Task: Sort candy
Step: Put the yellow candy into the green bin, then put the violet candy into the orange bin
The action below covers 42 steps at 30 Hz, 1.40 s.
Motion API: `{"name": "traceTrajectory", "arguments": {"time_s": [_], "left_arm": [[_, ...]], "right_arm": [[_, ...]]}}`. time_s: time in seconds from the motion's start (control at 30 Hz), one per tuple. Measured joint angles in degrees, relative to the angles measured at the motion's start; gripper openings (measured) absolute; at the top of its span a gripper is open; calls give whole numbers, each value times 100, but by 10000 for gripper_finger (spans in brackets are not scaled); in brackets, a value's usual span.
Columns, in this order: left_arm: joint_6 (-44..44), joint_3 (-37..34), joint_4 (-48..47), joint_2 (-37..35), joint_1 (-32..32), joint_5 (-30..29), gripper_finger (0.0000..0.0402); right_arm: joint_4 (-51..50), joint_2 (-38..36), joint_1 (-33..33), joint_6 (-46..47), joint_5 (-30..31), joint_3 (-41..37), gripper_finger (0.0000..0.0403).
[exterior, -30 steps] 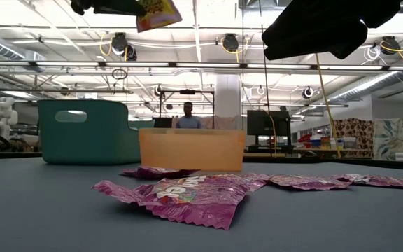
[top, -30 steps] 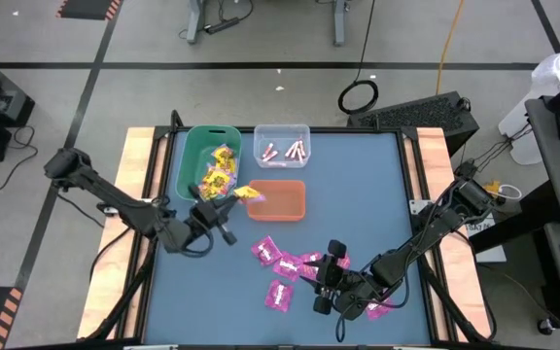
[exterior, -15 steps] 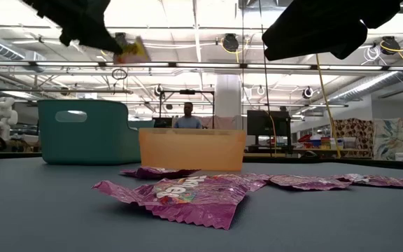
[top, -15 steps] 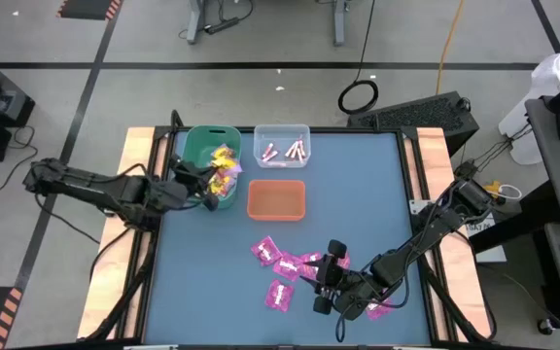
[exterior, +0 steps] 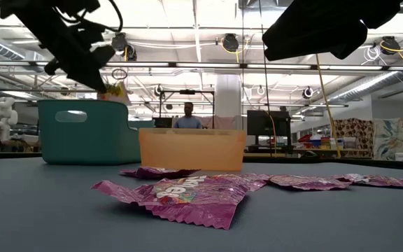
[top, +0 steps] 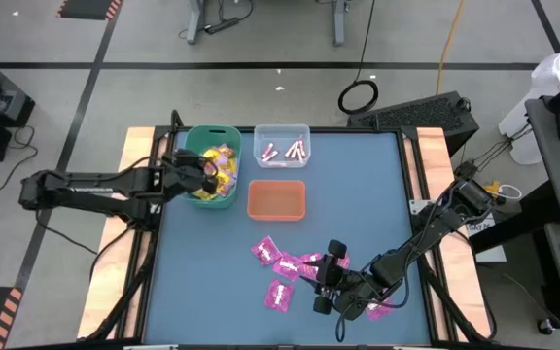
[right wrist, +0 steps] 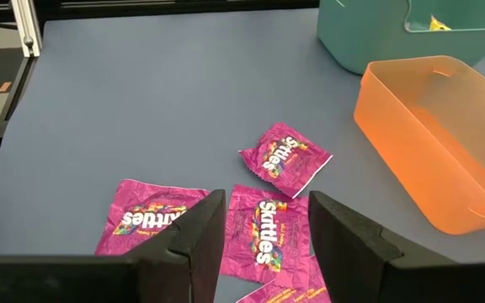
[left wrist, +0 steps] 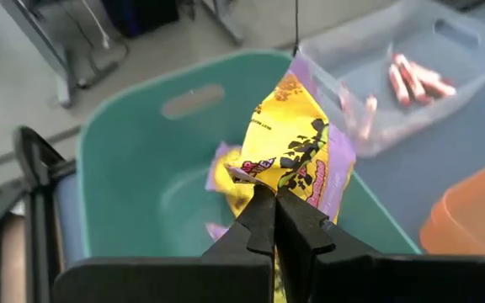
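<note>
Left gripper [left wrist: 274,220]: fingers pinched tight on a yellow candy packet [left wrist: 291,143], gripping its lower edge; the packet stands upright above the fingertips (purple trim along one side). It hangs over the open top of the green bin [top: 193,146], which sits near the far-left corner of the tabletop [top: 377,204] and has more yellow packets [top: 224,167] inside. In the low view the left gripper [exterior: 93,59] is just above the bin's rim [exterior: 82,103] with the packet [exterior: 115,91] poking out below it. The left arm [top: 86,185] reaches in across the left edge of the table.

Right gripper [right wrist: 259,227]: fingers spread apart, nothing between them. It hovers over the middle of the table's near half, above a loose cluster of magenta Skittles packets [right wrist: 285,158]. From above, that cluster [top: 278,262] lies toward the near edge, centre to right.

Orange bin [top: 277,200] sits mid-table just beside the green one, between it and the magenta packets. Clear bin [top: 281,136] is at the far edge, right of the green bin, holding a few pale pink sticks [top: 287,151].

A person [exterior: 188,119] is visible in the room beyond the far edge.
</note>
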Motion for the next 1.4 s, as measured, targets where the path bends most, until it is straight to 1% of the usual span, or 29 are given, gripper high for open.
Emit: {"name": "traceTrajectory", "arguments": {"time_s": [0.13,0.27,0.37,0.57,0.67,0.83,0.97,1.07,1.17,1.2,1.4], "left_arm": [[44,-5,2,203,193,371,4],[121,-6,3,537,389,530,4],[150,-6,12,828,507,756,4],[154,-7,155,1202,606,790,7],[160,-7,262,1251,675,854,29],[213,-6,263,1248,732,919,84],[497,130,259,1143,715,1053,123],[793,348,278,938,593,1209,141],[1048,545,388,644,344,1375,146],[1067,610,461,541,220,1424,147],[1272,684,1111,189,-708,1840,147]], "right_arm": [[-4,0,0,2,0,0,162],[-6,0,0,17,-2,0,162],[-6,0,0,20,-2,0,162],[-17,0,0,20,-2,0,162],[-17,0,0,20,-2,0,162],[-14,0,0,58,-4,0,162],[3,0,0,110,-147,0,162],[-36,-28,0,269,-471,0,162],[-170,-251,-11,330,-1200,0,162],[-210,-345,-11,377,-1352,1,162],[-653,-657,143,338,-1534,4,162]]}}
